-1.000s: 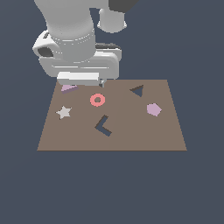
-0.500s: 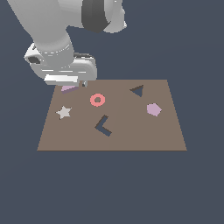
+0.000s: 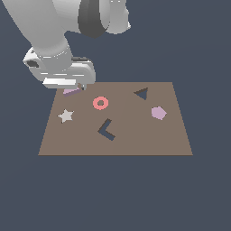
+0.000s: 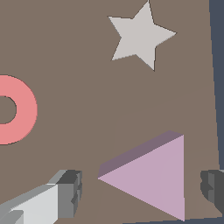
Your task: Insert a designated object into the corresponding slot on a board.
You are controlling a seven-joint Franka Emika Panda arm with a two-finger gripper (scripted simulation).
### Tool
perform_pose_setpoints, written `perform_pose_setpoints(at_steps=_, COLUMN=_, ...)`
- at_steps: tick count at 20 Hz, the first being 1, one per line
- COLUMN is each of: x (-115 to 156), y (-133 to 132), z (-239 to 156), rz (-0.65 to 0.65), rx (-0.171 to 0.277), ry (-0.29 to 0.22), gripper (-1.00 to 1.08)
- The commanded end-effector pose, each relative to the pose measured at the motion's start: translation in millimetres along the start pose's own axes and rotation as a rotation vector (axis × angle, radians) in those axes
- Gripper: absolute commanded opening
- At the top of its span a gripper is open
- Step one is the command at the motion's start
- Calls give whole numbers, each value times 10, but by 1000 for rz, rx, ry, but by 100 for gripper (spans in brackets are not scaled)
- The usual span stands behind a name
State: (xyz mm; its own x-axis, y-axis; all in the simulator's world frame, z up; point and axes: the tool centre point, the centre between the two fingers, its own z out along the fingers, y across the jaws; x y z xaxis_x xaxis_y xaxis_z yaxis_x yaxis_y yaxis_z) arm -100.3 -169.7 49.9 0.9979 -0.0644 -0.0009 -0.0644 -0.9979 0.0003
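The gripper (image 4: 140,192) is spread wide, one finger (image 4: 65,194) on each side of the triangular block (image 4: 153,177), with a clear gap between each pad and the block, so nothing is gripped yet. The block lies flat between the fingers on the board (image 4: 78,65), close to the board's edge. Further out from the fingers lie a pale star (image 4: 139,35) and a pink ring (image 4: 15,109), both well apart from the block.

Judging by this, the task is at its start: the fingers are lined up around the block, but closing, lifting, carrying and fitting are all still to do.

The wrist view shows the gaps at the fingers; the exterior view hides them behind the hand, with only a sliver of the block (image 3: 72,92) showing. The exterior view alone shows the triangular slot (image 3: 141,93), empty and far across the board (image 3: 135,144) from the gripper (image 3: 74,86), beyond the ring (image 3: 100,103), with a pentagon (image 3: 158,113) and an L-shaped cutout (image 3: 106,130) farther off.
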Motion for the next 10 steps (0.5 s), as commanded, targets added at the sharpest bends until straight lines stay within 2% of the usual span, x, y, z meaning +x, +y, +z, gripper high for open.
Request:
perform_pose_setpoints(at_steps=1, x=0, y=1, z=13, rz=0, rx=0, ry=0, gripper=100)
perform_pose_setpoints(at_steps=10, x=3, y=-1, z=201, rz=-1, rx=0, ry=1, gripper=100)
